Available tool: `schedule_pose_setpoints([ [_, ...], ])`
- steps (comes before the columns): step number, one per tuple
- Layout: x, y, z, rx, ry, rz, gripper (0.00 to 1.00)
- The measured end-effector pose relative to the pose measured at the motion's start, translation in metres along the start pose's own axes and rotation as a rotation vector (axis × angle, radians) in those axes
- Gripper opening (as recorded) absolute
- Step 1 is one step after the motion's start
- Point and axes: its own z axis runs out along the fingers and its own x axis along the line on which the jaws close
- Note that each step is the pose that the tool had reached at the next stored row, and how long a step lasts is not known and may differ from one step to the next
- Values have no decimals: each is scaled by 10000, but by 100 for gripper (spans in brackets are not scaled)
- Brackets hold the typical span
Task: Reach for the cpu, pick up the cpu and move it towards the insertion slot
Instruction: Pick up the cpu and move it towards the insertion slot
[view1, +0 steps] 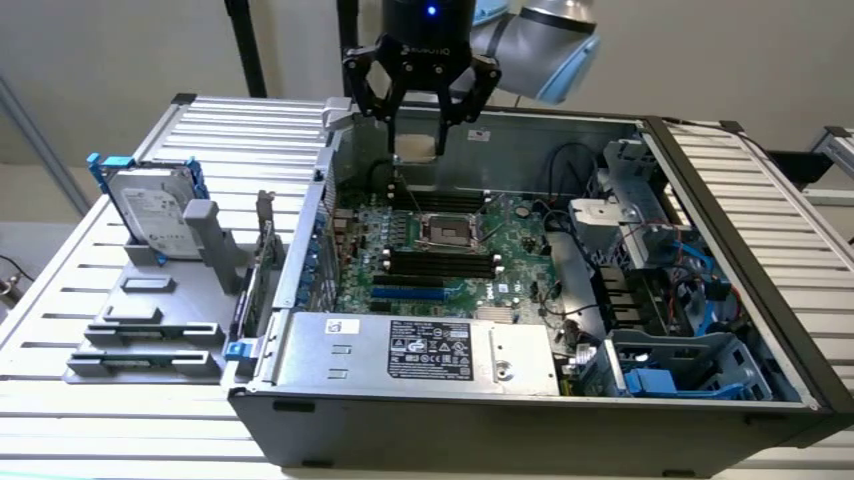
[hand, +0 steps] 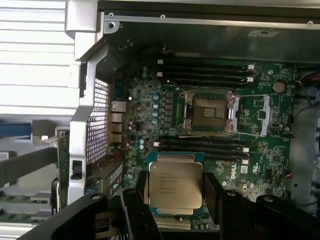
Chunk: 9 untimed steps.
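Note:
The cpu (hand: 176, 185), a small silver-grey square chip with a pale rim, sits between my gripper's (hand: 176, 194) two dark fingers (hand: 136, 200), which are shut on its sides. It hangs above the green motherboard, clear of the board. The insertion slot (hand: 209, 111), a dark square socket in a silver bracket, lies farther along the board between the black memory slots. In the exterior view my gripper (view1: 420, 148) hovers over the back of the open computer case, above and behind the insertion slot (view1: 450, 232).
Long black memory slots (view1: 434, 265) flank the socket. A silver power supply (view1: 414, 350) fills the case front, and cables and drive bays (view1: 654, 290) sit at the exterior view's right. A hard drive with blue brackets (view1: 150, 210) stands outside on the slatted table.

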Motion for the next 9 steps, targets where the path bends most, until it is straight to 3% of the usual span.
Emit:
schedule_pose_setpoints([
  [9,-365,173,44,27,0,1,54],
])
